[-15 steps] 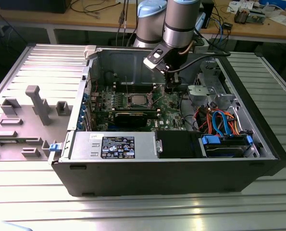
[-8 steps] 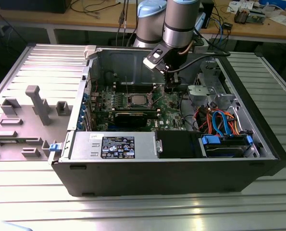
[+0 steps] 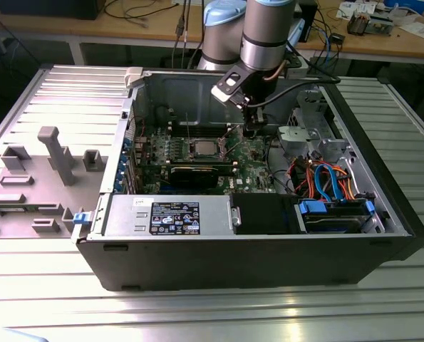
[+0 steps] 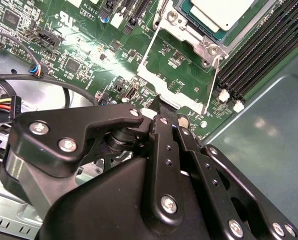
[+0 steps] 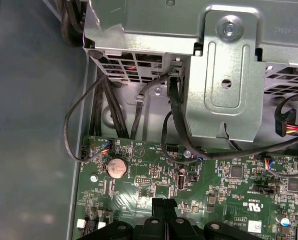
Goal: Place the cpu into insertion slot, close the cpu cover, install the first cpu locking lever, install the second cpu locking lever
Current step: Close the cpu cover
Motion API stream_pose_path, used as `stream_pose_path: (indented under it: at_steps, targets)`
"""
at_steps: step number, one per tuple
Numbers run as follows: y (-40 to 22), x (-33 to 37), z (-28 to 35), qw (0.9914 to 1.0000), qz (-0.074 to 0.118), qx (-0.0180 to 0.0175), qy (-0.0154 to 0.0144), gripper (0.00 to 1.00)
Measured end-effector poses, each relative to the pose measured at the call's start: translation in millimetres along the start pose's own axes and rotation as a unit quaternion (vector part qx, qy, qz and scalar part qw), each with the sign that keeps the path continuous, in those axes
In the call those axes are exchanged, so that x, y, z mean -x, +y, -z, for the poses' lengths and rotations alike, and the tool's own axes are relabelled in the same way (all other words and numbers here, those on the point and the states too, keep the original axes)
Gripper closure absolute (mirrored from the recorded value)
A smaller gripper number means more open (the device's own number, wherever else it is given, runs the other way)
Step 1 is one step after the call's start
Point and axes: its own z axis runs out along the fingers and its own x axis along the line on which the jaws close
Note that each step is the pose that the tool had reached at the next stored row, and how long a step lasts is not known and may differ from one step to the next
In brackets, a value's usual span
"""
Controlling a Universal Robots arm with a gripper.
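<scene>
The cpu (image 4: 220, 11), a flat square with a pale metal top, lies in the insertion slot (image 4: 204, 46) on the green motherboard (image 4: 88, 45); in the exterior view the slot (image 3: 203, 148) sits mid-board. The cpu cover (image 4: 147, 60), a thin silver frame, is swung open away from the chip, and green board shows through its window. A thin metal lever rod (image 4: 214, 85) runs along one side of it. My gripper (image 4: 165, 114) hovers close over the cover's far edge. Its black fingers (image 5: 164, 204) are shut together with nothing seen between them. In the exterior view the gripper (image 3: 251, 130) is at the slot's right.
The open black case (image 3: 269, 263) holds a metal drive cage (image 5: 224, 65), black cables (image 5: 138, 110), long black memory slots (image 4: 261, 55) and a power supply (image 3: 169, 214). A grey fixture plate (image 3: 48, 164) lies at the exterior view's left.
</scene>
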Motion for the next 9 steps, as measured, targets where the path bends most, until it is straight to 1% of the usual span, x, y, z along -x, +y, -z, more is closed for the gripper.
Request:
stream_pose_path:
  at_steps: [9]
  targets:
    - [-1.1, -0.1, 0.0, 1.00000, 0.000, 0.0000, 0.0000, 0.89]
